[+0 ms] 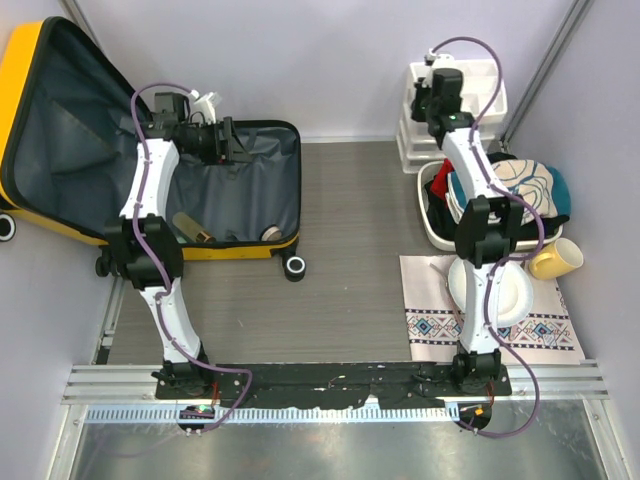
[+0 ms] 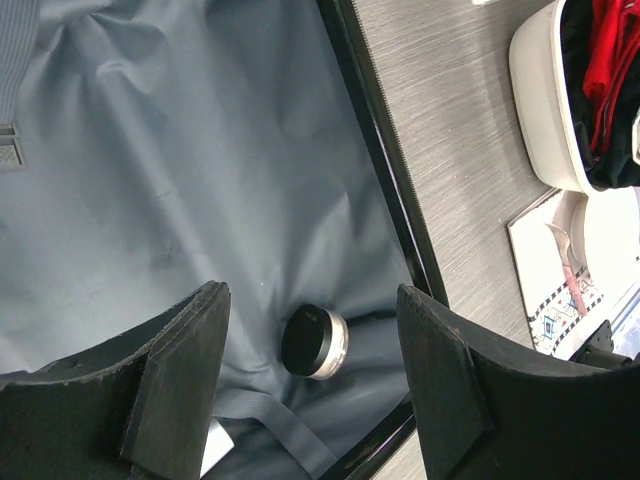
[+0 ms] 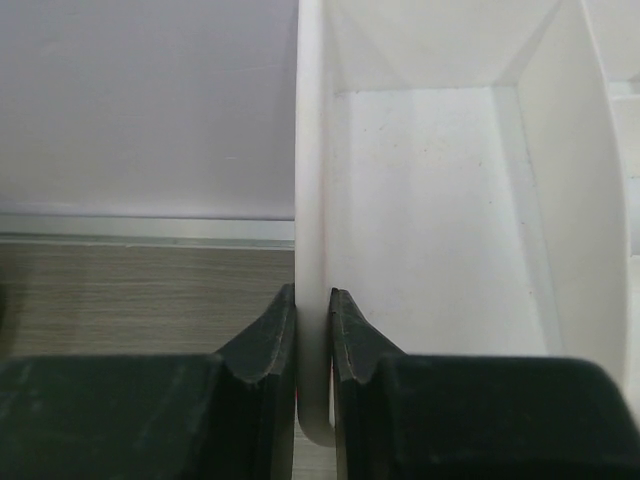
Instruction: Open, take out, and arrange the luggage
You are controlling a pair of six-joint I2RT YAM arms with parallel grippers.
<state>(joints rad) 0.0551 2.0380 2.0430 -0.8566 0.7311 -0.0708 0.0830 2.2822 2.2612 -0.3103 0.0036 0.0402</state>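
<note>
Where grey table (image 3: 120, 300) meets wall (image 3: 140, 100), right end effector (image 3: 312, 300) pinches organizer rim (image 3: 312, 150); left end effector (image 2: 312, 295) gapes.

Lab cell; aluminium rail (image 1: 560, 380); white partitions (image 1: 300, 60)

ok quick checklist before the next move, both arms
1. luggage open: ok, lid laid back.
2. left gripper open: ok.
3. round tin lined up between its fingers: ok, in the left wrist view.
4. luggage emptied: not ok, the tin and a brown item lie inside.
5. right gripper clamped on the white organizer wall: ok.
6. organizer free to lift: cannot tell.
</note>
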